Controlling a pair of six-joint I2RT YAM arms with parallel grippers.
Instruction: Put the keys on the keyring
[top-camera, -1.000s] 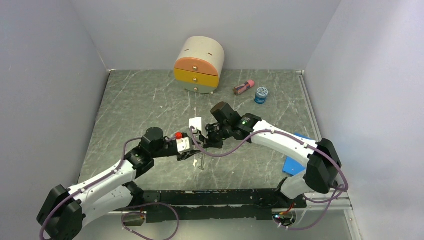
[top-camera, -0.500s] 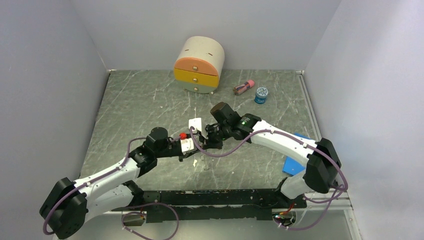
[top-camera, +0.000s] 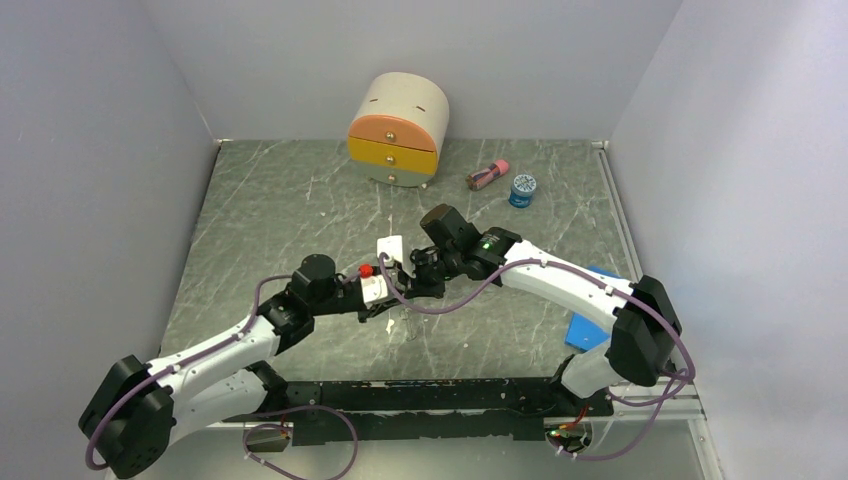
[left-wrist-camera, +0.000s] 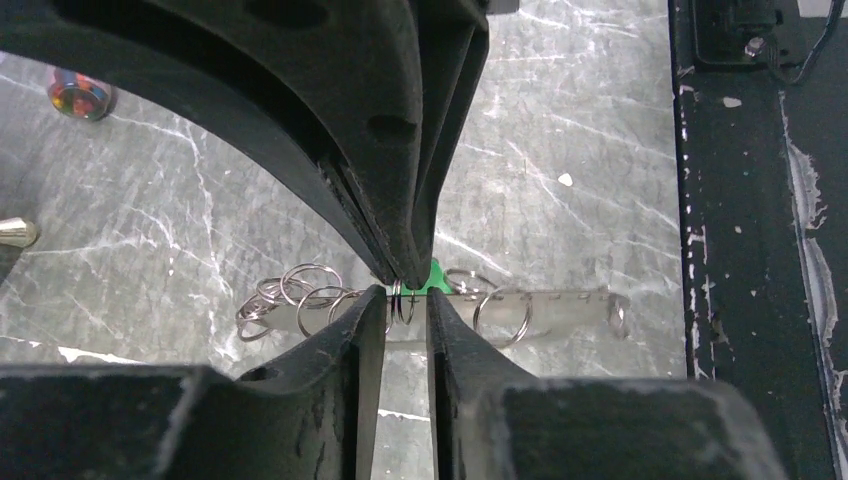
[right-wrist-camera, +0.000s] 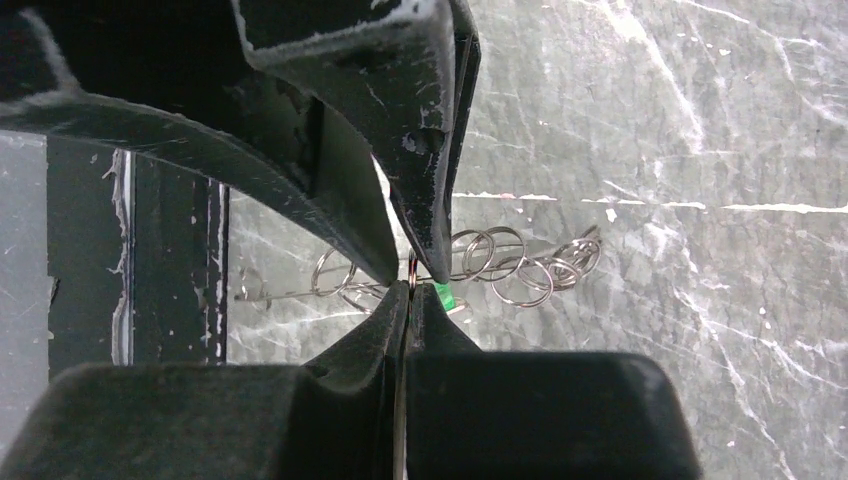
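Note:
The keyring (right-wrist-camera: 411, 268) is a thin silvery ring held on edge above the table, with my right gripper (right-wrist-camera: 409, 287) shut on it. From the opposite side my left gripper (left-wrist-camera: 406, 300) has its fingertips (left-wrist-camera: 371, 302) to either side of the same keyring (left-wrist-camera: 403, 301), the jaws narrowly apart with a sliver of room around it. A key's green head (left-wrist-camera: 433, 278) peeks out just behind the tips; its blade is hidden. The same green head (right-wrist-camera: 443, 293) shows beside my right fingertip. From above, both grippers (top-camera: 400, 295) meet at mid-table.
At the grippers' tips hang several silvery rings (left-wrist-camera: 290, 300) and a clear strip (left-wrist-camera: 560, 305) above the marble table (top-camera: 300, 200). A round drawer box (top-camera: 398, 130), pink tube (top-camera: 487, 174) and blue jar (top-camera: 522, 189) stand at the back. A blue pad (top-camera: 590, 322) lies right.
The left arm has shifted slightly right, bringing its gripper closer to the right gripper. Its jaws have narrowed around the ring. The right arm has held still.

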